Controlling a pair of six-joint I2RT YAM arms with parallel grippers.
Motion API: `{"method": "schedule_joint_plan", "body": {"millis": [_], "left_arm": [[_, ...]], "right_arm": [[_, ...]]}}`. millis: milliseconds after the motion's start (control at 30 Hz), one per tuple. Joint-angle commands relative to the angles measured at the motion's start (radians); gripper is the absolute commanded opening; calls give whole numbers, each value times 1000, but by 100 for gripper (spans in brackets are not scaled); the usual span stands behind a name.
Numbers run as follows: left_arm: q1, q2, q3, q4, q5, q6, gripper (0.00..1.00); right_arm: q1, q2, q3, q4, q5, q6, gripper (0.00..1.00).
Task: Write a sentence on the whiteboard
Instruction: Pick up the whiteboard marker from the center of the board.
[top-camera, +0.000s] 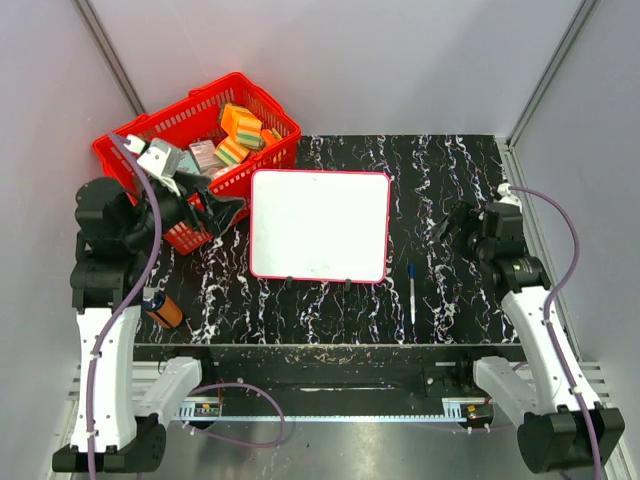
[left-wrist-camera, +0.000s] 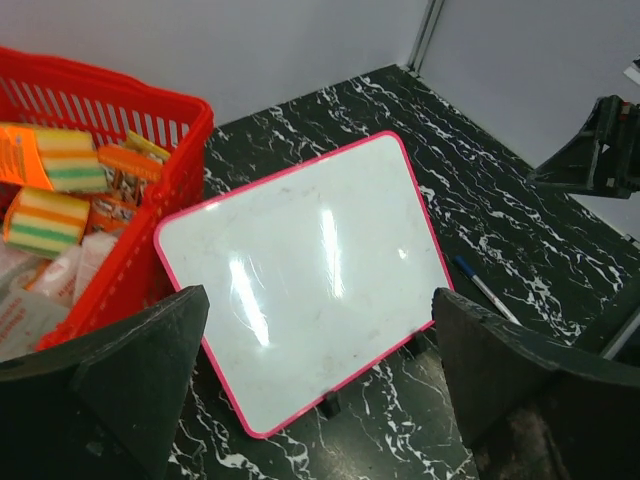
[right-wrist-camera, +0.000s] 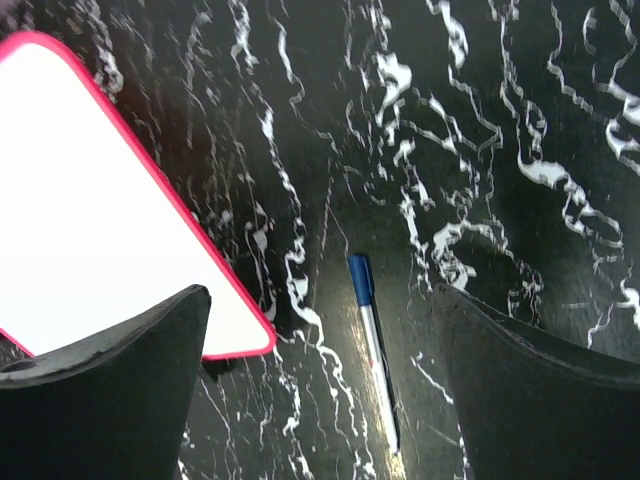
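Red-framed whiteboard (top-camera: 319, 225) lying flat, left gripper (top-camera: 236, 212) spread empty at its left edge, right gripper (top-camera: 446, 226) gaping too, off its right side.

Whiteboard (left-wrist-camera: 300, 280): smooth, glossy white face with streaks of lamp glare; thin red frame, plastic by its look.
Table (top-camera: 450, 170): black top veined white like marble, smooth, faint sheen.
Basket (left-wrist-camera: 110, 105): red plastic lattice, slightly shiny.
Pen (right-wrist-camera: 375, 355): blue cap, pale glossy barrel.
Left gripper (left-wrist-camera: 320, 298): fingers (left-wrist-camera: 130, 370) matt black, faintly grainy.
Walls (top-camera: 400, 60): matt pale grey.
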Motion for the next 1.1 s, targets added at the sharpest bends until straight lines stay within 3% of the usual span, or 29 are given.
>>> {"method": "schedule_joint_plan", "body": {"millis": [0,167,233,500,633,867,1067], "left_arm": [[7,-75,-165,122,-17,-80,99],[6,-180,-313,190,22,-90,99],[7,-195,-339,205,49,-88,99],[7,-137,-306,162,148,-79,99],[6,-67,-264,83,86,-56,99],[6,44,-192,-5,-54,-32,99],[-43,157,-108,-80,-183,7,99]], "right_arm": [[14,78,11,-61,-40,25,100],[39,184,-36,-38,-32,51,98],[71,222,-39,-32,-21,58,92],[210,405,3,-69,91,70,86],[240,465,-3,-66,98,76,83],[249,548,-15,-33,63,73,59],[276,649,-16,-7,45,72,52]]}}
